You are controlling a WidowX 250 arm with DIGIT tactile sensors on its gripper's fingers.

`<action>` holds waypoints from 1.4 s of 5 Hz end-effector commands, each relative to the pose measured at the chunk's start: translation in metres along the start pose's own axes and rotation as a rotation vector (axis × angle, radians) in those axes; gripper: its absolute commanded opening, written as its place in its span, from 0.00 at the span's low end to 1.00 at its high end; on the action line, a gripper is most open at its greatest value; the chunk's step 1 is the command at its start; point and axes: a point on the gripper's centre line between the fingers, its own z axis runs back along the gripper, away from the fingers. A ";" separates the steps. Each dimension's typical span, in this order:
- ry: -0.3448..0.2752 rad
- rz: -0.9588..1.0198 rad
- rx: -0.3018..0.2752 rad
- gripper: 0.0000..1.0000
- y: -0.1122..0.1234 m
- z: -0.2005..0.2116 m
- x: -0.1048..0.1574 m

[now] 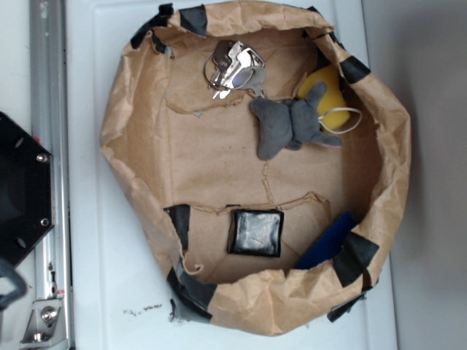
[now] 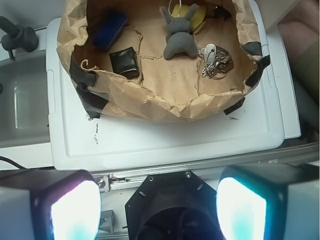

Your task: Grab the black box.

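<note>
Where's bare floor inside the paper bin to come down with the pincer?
The middle floor is free, between the black box and the grey plush toy. The left floor beside the paper wall is also free. The far end is crowded: keys, plush, yellow toy. The blue piece lies beside the box.

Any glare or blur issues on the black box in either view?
Exterior: soft even light, slightly hazy; the black box shows a greyish sheen on its wrinkled top but its edges stay readable. Wrist: box small and dark with little sheen; the gripper pads glow blown-out cyan-white and are blurred in the foreground.
</note>
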 end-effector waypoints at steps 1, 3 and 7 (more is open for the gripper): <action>0.000 0.000 0.000 1.00 0.000 0.000 0.000; -0.152 -0.151 0.003 1.00 -0.010 -0.027 0.093; -0.109 -0.253 -0.014 1.00 -0.006 -0.051 0.109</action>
